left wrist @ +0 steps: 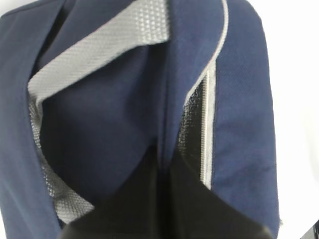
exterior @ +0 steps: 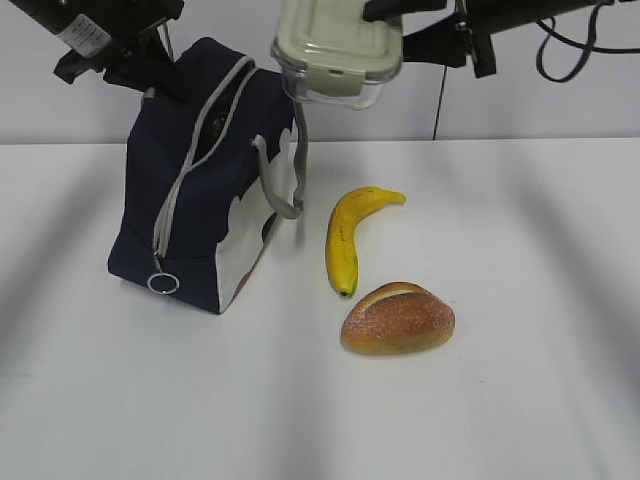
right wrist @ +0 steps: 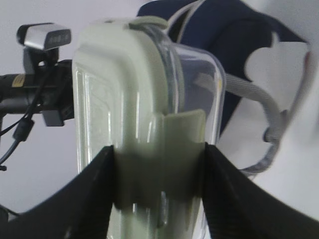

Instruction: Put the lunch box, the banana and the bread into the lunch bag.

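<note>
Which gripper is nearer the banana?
Right. The right gripper holds the lunch box above and behind the banana; the left gripper is across the bag, pinching its top.

Matt navy cloth is seen on the lunch bag (exterior: 190,200), glossy clear, possibly glass walls on the lunch box (exterior: 335,55).

Lunch bag (exterior: 200,190) interior partly visible

The left gripper (left wrist: 164,209) is pinched tight. The right gripper (right wrist: 159,199) is up high, with its fingers (right wrist: 84,199) squeezing.
</note>
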You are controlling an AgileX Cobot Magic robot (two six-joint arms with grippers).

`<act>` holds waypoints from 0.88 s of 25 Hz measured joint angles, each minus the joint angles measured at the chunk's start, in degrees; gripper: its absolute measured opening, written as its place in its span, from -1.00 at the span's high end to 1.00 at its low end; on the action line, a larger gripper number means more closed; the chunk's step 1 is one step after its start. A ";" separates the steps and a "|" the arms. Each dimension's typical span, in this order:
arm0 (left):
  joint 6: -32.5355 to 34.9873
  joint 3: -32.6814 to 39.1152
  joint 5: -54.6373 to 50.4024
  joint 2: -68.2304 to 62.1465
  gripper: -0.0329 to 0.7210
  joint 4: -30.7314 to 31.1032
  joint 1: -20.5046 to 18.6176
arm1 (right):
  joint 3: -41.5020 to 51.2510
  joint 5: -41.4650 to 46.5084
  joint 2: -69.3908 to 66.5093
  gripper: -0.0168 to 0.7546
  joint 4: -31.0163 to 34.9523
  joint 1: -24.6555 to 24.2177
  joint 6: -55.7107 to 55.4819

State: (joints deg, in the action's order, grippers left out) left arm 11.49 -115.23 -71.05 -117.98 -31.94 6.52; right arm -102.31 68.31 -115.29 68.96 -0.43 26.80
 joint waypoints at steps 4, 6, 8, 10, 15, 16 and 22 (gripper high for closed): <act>0.00 0.00 0.00 0.00 0.91 -0.55 0.00 | -2.69 0.36 0.00 0.01 0.21 4.55 -1.83; 0.00 0.00 0.00 0.00 0.91 -0.91 0.00 | -2.79 0.36 0.00 0.01 0.10 6.46 -1.95; 0.00 0.00 0.00 0.00 0.91 -1.19 0.00 | -2.79 0.26 -0.68 0.01 0.10 7.85 -2.18; 0.00 0.00 0.00 0.00 0.91 -1.19 0.00 | -2.90 -0.25 -1.87 0.01 -0.01 9.09 -2.29; 0.00 0.00 0.00 0.00 0.91 -1.23 0.00 | -2.90 -5.42 -6.13 0.01 -1.50 10.66 -2.76; 0.00 0.00 0.00 0.00 0.91 -1.23 0.00 | -2.90 -6.46 -6.70 0.01 -2.61 10.75 -3.36; 0.00 0.00 0.00 0.00 0.91 -1.60 0.00 | -3.96 -9.66 -7.14 0.01 -13.42 11.01 -9.99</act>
State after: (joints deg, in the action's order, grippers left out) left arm 11.49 -115.23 -71.05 -117.98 -33.54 6.52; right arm -106.27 58.65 -122.43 55.54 10.58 16.81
